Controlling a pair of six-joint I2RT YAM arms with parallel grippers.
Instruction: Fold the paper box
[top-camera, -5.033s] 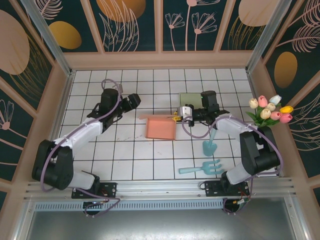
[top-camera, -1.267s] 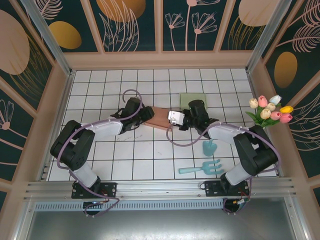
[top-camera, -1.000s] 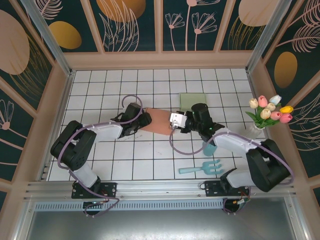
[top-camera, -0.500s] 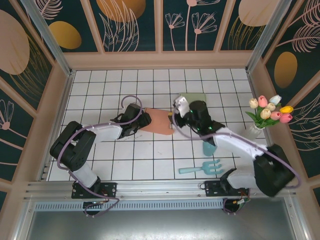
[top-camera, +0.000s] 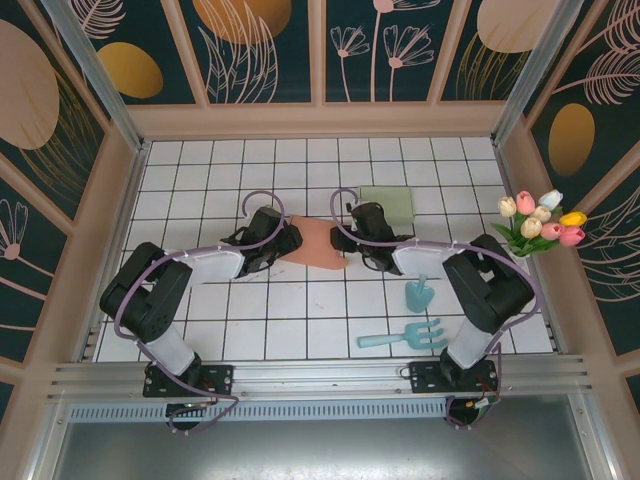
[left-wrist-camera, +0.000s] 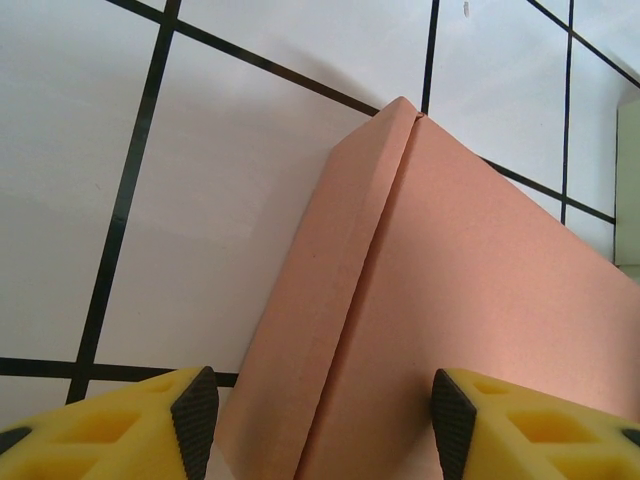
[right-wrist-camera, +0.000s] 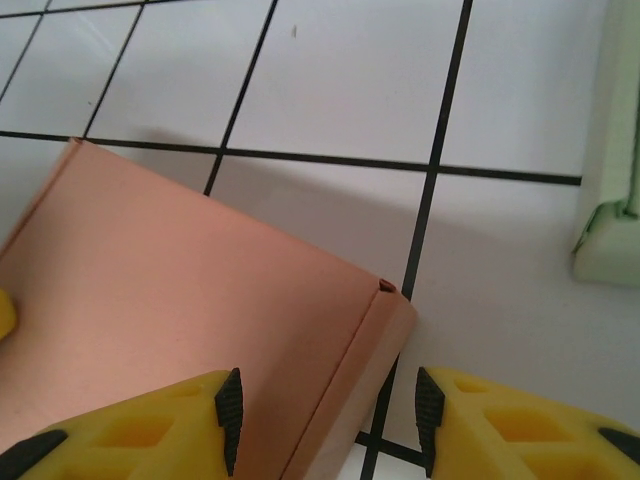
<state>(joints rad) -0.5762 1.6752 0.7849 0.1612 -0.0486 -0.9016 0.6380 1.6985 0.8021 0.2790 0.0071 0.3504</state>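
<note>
Paper box (top-camera: 318, 243) lies on the white gridded tabletop (top-camera: 300, 310) near its middle, between my two arms. My left gripper (left-wrist-camera: 323, 420) stands partly open over its left end. My right gripper (right-wrist-camera: 327, 415) is partly open over its right corner, one finger clear of the edge. A green pad (top-camera: 388, 203) lies near, behind.

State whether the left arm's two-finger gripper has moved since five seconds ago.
Yes. The left gripper shifted rightward, toward the pale green square pad, and lower in the view, reaching the pink paper box.
</note>
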